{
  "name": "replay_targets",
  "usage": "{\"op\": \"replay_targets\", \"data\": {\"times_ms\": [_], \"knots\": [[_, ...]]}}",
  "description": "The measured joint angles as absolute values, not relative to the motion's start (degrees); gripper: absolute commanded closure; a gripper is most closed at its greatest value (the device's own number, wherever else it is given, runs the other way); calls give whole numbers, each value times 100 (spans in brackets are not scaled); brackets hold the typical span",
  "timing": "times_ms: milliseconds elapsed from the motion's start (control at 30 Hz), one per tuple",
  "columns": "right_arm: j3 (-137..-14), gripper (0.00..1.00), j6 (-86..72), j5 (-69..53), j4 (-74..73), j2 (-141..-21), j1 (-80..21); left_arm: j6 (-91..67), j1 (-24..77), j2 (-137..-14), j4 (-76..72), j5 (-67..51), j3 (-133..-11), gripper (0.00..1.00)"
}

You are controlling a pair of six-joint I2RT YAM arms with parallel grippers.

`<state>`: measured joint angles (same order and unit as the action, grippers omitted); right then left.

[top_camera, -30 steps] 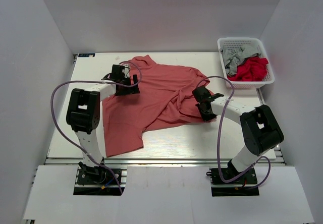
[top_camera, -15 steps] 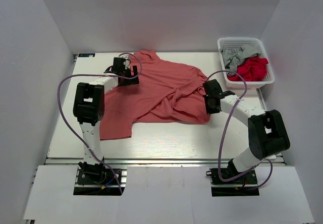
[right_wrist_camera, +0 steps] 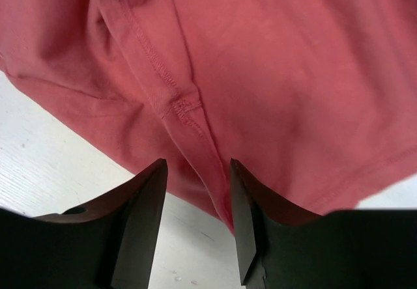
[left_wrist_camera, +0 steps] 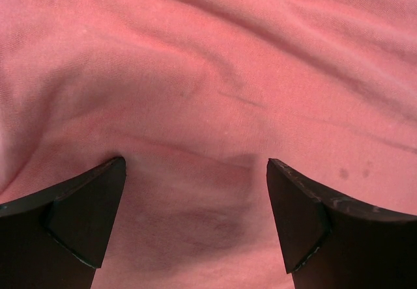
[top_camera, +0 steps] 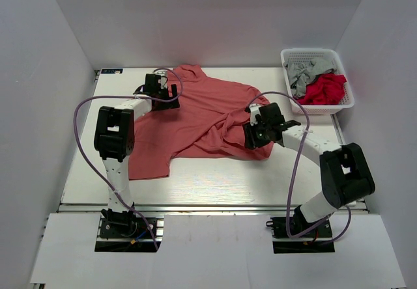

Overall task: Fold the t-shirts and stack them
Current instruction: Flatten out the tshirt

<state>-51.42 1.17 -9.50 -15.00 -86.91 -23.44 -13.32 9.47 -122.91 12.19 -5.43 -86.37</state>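
Holds the left gripper (left_wrist_camera: 195, 165) spread wide over the salmon-red t-shirt (top_camera: 202, 116), gripping nothing; straddles a stitched seam (right_wrist_camera: 176, 103) with the right gripper (right_wrist_camera: 198, 163) parted, probably unclamped, for smoothing.

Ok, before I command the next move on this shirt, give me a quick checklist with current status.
1. Left claw open over the t-shirt: ok.
2. Right claw jaws apart, seam between them not pinched: ok.
3. T-shirt lying flat for folding: not ok, bunched near the right claw.
4. T-shirt fully on the table: ok.
5. Basket apart from both claws: ok.
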Motion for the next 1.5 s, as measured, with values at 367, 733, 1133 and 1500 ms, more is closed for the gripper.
{"op": "replay_targets", "data": {"times_ms": [367,733,1133,1500], "knots": [[-5207,66,342,-731,-1463,-9301,-2497,-1291,947,-12291,1214,-539,-8630,1],[-4558,100,-451,-67,-1011,-8414,-2506,-1306,950,-12291,1157,-493,-8580,1],[-3256,60,-2364,1111,-1946,-6222,-2143,-1476,880,-12278,1076,-504,-8534,1],[-3376,31,-2147,309,-2423,-6202,-2060,-1439,821,-12154,742,-843,-8256,1]]}}
